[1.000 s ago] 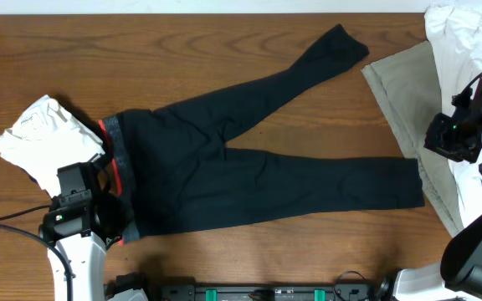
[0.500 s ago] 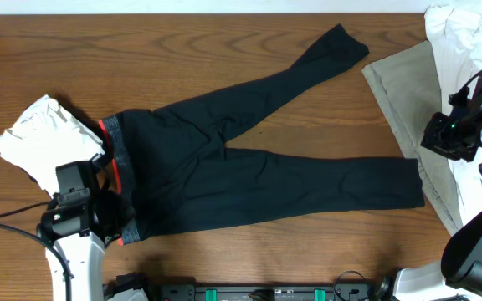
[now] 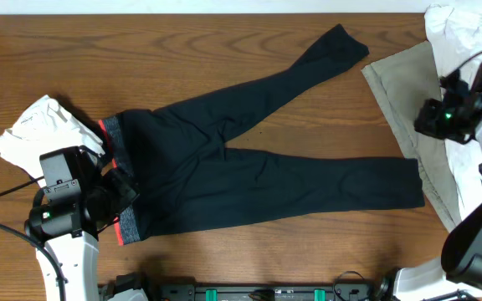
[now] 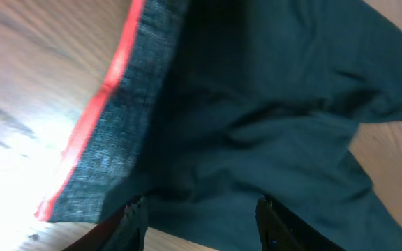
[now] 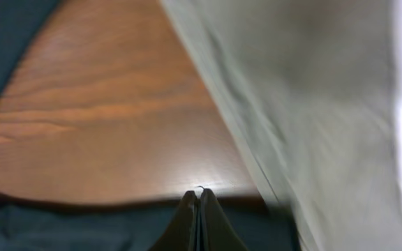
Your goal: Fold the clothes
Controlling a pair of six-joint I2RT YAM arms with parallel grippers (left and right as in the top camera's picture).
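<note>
Black trousers (image 3: pixel 249 180) are lying flat mid-tabletop (image 3: pixel 182 50), legs splayed; left gripper (image 4: pixel 199 213) is hovering over grey waistband (image 4: pixel 110 139), jaws spread; right gripper (image 5: pixel 198 202) is sitting by khaki cloth (image 3: pixel 400 92), jaws pressed together, empty; I'd be pinching both waistband layers before lifting.

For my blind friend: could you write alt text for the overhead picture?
Long black trousers lie spread on a wooden table, grey red-lined waistband at left, legs splayed rightward. A crumpled white cloth lies beside the waistband; khaki cloth and white fabric lie at right. The left arm is over the waistband, the right arm over the khaki cloth.
</note>
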